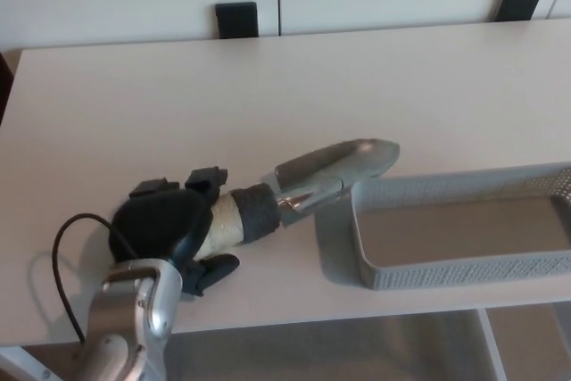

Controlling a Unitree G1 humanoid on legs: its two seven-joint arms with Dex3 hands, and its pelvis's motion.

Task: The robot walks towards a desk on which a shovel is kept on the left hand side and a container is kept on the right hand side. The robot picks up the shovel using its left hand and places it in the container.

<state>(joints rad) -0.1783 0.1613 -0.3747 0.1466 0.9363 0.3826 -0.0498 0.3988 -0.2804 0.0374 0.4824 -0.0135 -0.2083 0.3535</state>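
My left hand (169, 227) is shut on the handle of the shovel (308, 180), near the desk's front left. The shovel has a pale grip with a dark collar and a shiny metal blade. It points right, and the blade tip reaches the top left corner of the grey container (464, 234). The container is a shallow perforated tray lying at the front right of the desk, with nothing in it. My right hand does not show.
The pale desk (285, 86) runs wide behind the shovel. Two black brackets (236, 19) sit at its far edge against white cabinet doors. A black cable (76, 247) loops from my left wrist. The desk's front edge is just below the container.
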